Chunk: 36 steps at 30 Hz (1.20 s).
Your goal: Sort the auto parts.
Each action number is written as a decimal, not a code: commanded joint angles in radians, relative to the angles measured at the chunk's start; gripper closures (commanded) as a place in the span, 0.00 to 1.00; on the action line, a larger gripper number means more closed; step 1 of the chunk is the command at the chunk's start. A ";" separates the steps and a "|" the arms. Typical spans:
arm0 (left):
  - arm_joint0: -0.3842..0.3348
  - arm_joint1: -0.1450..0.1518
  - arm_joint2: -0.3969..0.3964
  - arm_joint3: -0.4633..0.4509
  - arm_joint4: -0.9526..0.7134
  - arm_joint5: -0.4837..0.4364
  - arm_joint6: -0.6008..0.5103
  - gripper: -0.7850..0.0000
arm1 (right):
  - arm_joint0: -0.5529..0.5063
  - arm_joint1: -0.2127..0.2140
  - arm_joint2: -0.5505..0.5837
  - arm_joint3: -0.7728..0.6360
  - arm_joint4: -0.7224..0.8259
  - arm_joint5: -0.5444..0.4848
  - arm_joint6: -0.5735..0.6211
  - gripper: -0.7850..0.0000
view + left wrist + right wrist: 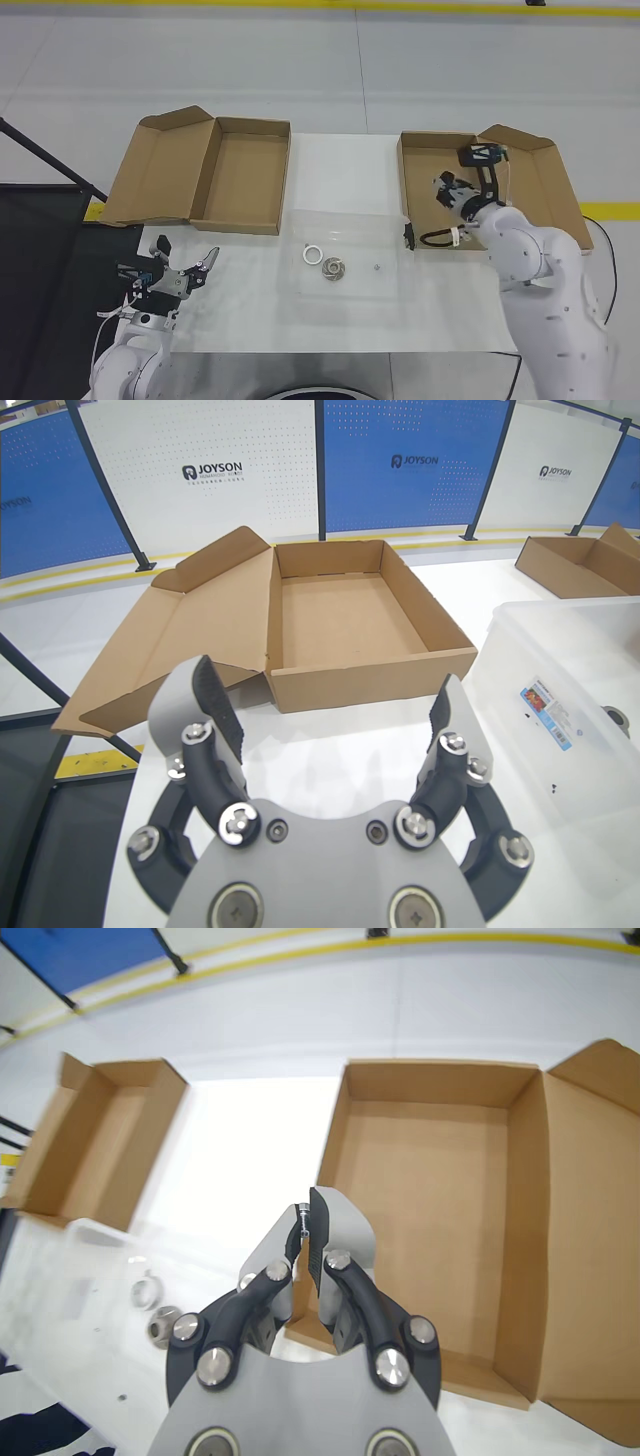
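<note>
White tabletop (340, 170) spreads before us, set on a pale grey floor crossed by yellow lines.

We see a small bolt (304, 1226) pinched upright between the tips of the right gripper (305, 1218), whose fingers are closed tight on it. That gripper (447, 190) hangs above the right cardboard box (430, 160), near the wall that faces the middle of the table. The box lies open, its lid flap folded outward on the far side from the bin.

Just beside that box, in the middle of the table, we find the clear plastic bin (345, 225). A white ring (312, 254) lies in it, with a metal flanged part (332, 268) touching or nearly touching it, and a tiny piece (375, 267) a little apart.

Beyond the bin sits the left cardboard box (240, 175), also open, its lid spread flat past the table edge.

Nearest us on that side, the left gripper (325, 695) hovers over bare tabletop with its jaws spread wide and nothing between them, well apart from bin and box. Blue and white panels (200, 500) line the room behind.
</note>
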 commanded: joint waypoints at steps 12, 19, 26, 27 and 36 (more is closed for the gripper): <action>0.000 0.000 0.000 0.000 0.000 0.000 0.000 0.00 | 0.423 -0.080 -0.300 0.619 -0.164 0.149 0.104 1.00; 0.000 0.000 0.000 0.000 0.000 0.000 0.000 0.00 | 0.543 -0.127 -0.392 0.827 -0.145 0.090 0.148 1.00; 0.000 0.000 0.000 0.000 0.000 0.000 0.000 0.00 | 0.606 -0.165 -0.445 0.958 -0.131 0.075 0.149 1.00; 0.000 0.000 0.000 0.000 0.000 0.000 0.000 0.00 | 0.612 -0.170 -0.450 0.974 -0.129 0.073 0.148 1.00; 0.000 0.000 0.000 0.000 0.000 0.000 0.000 0.00 | 0.654 -0.201 -0.467 1.083 -0.097 0.045 0.122 0.78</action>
